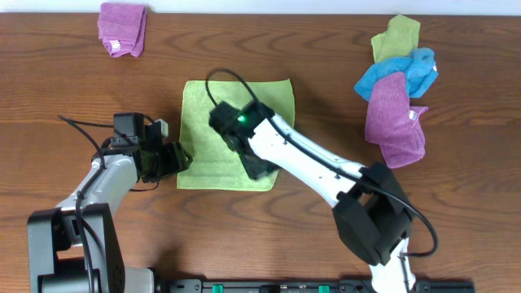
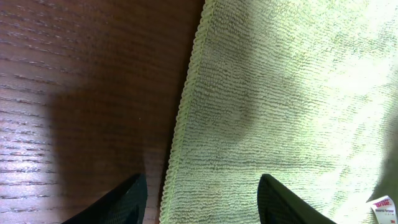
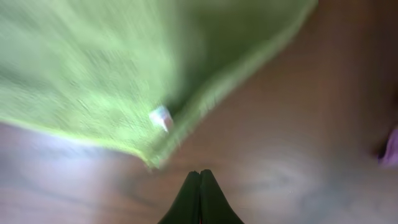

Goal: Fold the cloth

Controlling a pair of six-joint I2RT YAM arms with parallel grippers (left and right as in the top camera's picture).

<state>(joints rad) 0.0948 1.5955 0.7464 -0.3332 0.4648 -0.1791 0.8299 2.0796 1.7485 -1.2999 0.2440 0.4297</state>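
Observation:
The light green cloth (image 1: pixel 203 106) lies flat on the wooden table, near the middle. My left gripper (image 1: pixel 181 159) is open at the cloth's left edge near its lower left corner. In the left wrist view the two fingers (image 2: pixel 202 202) straddle the stitched edge of the cloth (image 2: pixel 280 93), one over wood and one over cloth. My right gripper (image 1: pixel 260 169) is over the cloth's lower right part. In the blurred right wrist view its fingers (image 3: pixel 200 174) are shut with nothing between them, just off a cloth corner (image 3: pixel 93 74) that carries a white tag (image 3: pixel 161 116).
A folded purple cloth (image 1: pixel 122 28) lies at the back left. A pile of cloths sits at the right: yellow-green (image 1: pixel 397 37), blue (image 1: pixel 399 72) and purple (image 1: pixel 395 118). A white tag (image 2: pixel 382 205) shows on the green cloth.

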